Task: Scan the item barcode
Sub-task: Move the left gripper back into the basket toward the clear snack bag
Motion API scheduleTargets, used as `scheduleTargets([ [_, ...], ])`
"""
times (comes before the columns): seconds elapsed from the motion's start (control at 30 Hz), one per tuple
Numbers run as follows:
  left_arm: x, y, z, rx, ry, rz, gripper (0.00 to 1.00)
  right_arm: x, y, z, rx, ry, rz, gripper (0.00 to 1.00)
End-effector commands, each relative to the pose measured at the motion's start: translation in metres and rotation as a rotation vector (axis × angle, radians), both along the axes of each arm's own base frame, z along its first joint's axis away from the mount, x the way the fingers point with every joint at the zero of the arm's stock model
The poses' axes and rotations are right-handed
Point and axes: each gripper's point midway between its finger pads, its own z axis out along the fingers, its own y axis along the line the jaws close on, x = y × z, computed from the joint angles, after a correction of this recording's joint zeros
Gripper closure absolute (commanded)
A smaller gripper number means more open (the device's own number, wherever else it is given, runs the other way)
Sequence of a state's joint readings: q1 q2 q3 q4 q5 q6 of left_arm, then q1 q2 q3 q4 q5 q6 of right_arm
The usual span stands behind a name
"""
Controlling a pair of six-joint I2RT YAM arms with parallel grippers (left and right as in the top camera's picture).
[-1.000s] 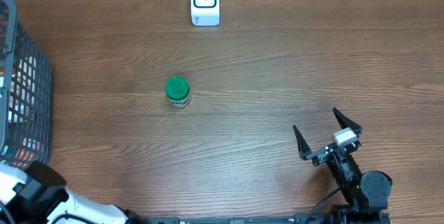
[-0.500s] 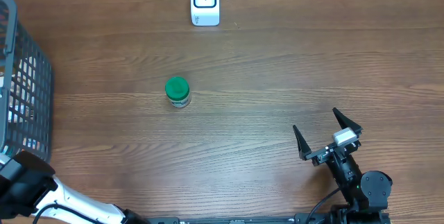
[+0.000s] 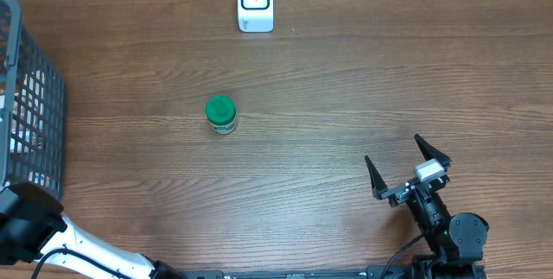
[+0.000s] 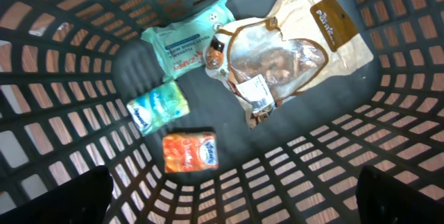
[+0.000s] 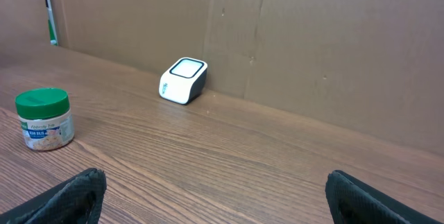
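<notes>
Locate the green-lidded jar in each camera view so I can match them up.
Overhead: green-lidded jar left of centre.
Left wrist: not in it; only the basket interior shows.
Right wrist: green-lidded jar at far left.
Shared landmark: white scanner, beyond the jar in overhead and right wrist.

A green-lidded jar (image 3: 221,114) stands upright, well apart from the white scanner (image 3: 255,3) beyond it.

Matt wood-grain table (image 3: 346,80), plastic mesh basket (image 3: 39,115), glossy white plastic scanner (image 3: 256,3)
</notes>
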State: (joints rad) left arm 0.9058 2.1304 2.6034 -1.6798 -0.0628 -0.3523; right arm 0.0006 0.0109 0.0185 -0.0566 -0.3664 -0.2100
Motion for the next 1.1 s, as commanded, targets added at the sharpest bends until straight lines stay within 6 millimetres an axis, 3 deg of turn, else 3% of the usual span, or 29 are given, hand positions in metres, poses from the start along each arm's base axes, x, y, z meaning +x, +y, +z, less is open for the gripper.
scheduleTargets([
  [0.0, -0.006, 0.007, -0.004, 0.021, 0.044, -0.007, 0.00, 0.000, 0.001, -0.003, 0.004, 0.003, 0.003, 0.00],
  [0.2, -0.006, 0.012, -0.015, 0.017, 0.072, -0.023, 0.00, 0.000, 0.001, -0.003, 0.004, 0.002, 0.003, 0.00],
  [0.43, 0.004, 0.024, -0.072, -0.016, 0.148, -0.121, 0.00, 0.000, 0.001, -0.003, 0.004, 0.003, 0.003, 0.00],
  [0.63, 0.063, 0.032, -0.109, 0.042, 0.017, -0.395, 0.00, 0.000, 0.001, -0.003, 0.004, 0.002, 0.003, 0.00],
  [0.83, 0.109, 0.037, -0.137, 0.184, 0.073, -0.521, 0.00, 0.000, 0.001, -0.003, 0.004, 0.003, 0.003, 0.00],
  [0.97, 0.138, 0.031, -0.177, 0.206, 0.139, -0.595, 0.00, 0.000, 0.001, -0.003, 0.004, 0.002, 0.003, 0.00],
  [1.07, 0.147, 0.033, -0.201, 0.196, 0.143, -0.604, 0.00, 0.000, 0.001, -0.003, 0.004, 0.003, 0.003, 0.00],
])
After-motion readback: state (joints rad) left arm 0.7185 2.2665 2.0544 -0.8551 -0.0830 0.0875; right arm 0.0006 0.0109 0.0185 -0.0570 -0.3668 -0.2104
